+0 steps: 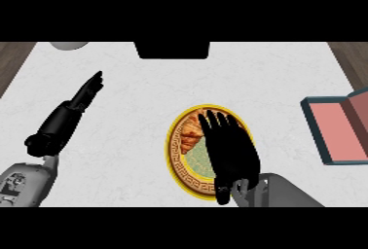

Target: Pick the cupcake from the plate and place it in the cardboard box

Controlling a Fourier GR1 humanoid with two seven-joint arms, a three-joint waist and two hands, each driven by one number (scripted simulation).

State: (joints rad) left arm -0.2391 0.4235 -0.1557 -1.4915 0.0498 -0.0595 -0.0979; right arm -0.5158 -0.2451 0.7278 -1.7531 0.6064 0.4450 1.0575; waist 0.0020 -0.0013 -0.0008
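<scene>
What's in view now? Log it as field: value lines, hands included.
plate: yellow rim, centre of the counter
food: orange-brown item on the plate, partly hidden by the hand
right hand: over the plate, fingers straight, pointing away from the robot
left hand: at the left, fingers straight, holding nothing
box: right edge, open, teal walls, pink inside
box contents: nothing seen inside

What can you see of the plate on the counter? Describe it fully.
The plate is round, with a yellow rim and a dark patterned band around a pale green centre. It lies flat on the white counter, left of the box. An orange-brown food item sits on its upper left part. The right robot hand, fingers straight, covers its right half.
</scene>
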